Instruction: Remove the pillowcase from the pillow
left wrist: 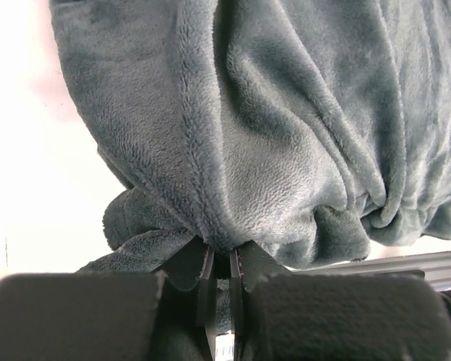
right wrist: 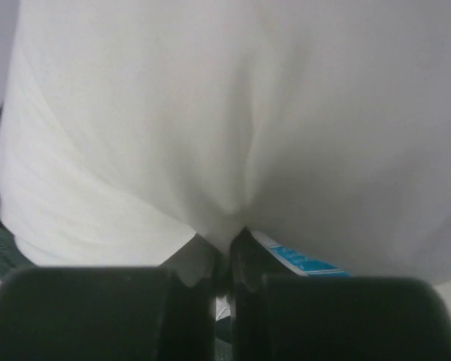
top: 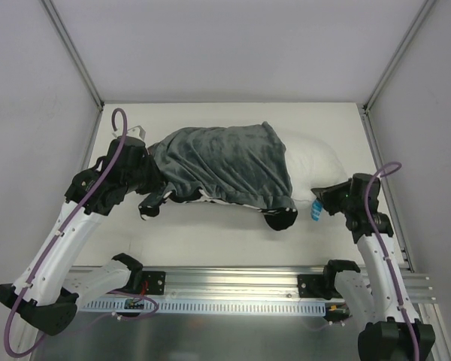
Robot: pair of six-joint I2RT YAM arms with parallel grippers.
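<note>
The dark grey-teal plush pillowcase (top: 225,162) covers most of the white pillow (top: 316,162), whose right end sticks out bare. A strip of zebra stripes (top: 225,200) shows under the cover's near hem. My left gripper (top: 156,197) is shut on a pinched fold of the pillowcase (left wrist: 286,135) at its left end, plush bunched between the jaws of the left gripper (left wrist: 222,256). My right gripper (top: 321,197) is shut on the pillow (right wrist: 233,135) at its right end; white fabric is drawn into a crease between the jaws of the right gripper (right wrist: 229,252). The blue-and-white tag (right wrist: 304,262) hangs beside them.
The table (top: 210,241) is white, walled by a metal frame with grey panels. A slotted rail (top: 233,289) carrying both arm bases runs along the near edge. The pillow's tag (top: 314,210) hangs close to the right wrist.
</note>
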